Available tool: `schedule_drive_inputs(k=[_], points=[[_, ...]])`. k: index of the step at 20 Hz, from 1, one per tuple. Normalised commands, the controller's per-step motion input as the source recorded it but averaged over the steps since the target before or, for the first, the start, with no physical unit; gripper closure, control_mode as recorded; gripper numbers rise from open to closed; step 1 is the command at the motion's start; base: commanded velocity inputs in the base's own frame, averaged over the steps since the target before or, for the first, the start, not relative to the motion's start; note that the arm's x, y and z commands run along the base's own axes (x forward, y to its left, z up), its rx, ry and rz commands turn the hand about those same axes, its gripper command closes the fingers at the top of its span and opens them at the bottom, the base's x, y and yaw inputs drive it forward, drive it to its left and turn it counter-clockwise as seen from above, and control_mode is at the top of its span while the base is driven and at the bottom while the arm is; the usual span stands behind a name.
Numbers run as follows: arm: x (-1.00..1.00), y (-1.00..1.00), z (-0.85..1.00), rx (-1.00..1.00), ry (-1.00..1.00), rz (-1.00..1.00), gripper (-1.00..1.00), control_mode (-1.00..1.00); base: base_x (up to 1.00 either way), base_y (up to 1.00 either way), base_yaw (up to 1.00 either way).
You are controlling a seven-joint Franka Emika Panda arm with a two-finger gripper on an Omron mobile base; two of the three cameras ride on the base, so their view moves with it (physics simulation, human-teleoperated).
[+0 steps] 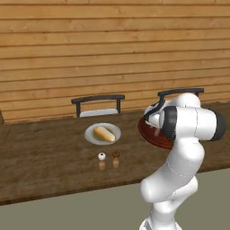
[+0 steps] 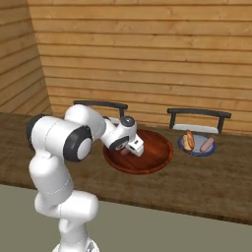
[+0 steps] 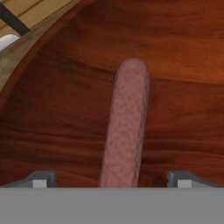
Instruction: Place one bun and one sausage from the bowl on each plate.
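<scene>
The reddish-brown bowl (image 2: 153,155) sits on the counter, partly behind my arm in the left base view (image 1: 151,134). My gripper (image 2: 131,150) reaches down into its left part. In the hand view a pink sausage (image 3: 126,131) lies on the bowl's floor (image 3: 65,109), running away from the hand between my open gripper (image 3: 111,181) fingertips (image 3: 40,179), which do not touch it. The pale grey-white plate (image 1: 90,136) holds a bun (image 1: 104,134). The bluish-grey plate (image 2: 198,151) holds a bun (image 2: 188,140) and a sausage (image 2: 207,144).
A white shaker (image 1: 102,156) and a brown shaker (image 1: 116,155) stand in front of the pale plate. Two dark chairs (image 1: 98,105) (image 2: 198,119) stand behind the counter against the wooden wall. The counter's near edge (image 1: 67,193) runs in front of the base.
</scene>
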Motion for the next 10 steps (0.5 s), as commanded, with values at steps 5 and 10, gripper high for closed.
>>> schedule_drive_inputs(k=[5,10], points=[[0.19,-0.07,-0.28,0.0,0.0,0.0,-1.0,-1.0,0.0,0.0,0.0],[0.15,0.0,-0.2,0.0,0.01,0.0,-1.0,-1.0,0.0,0.0,0.0]])
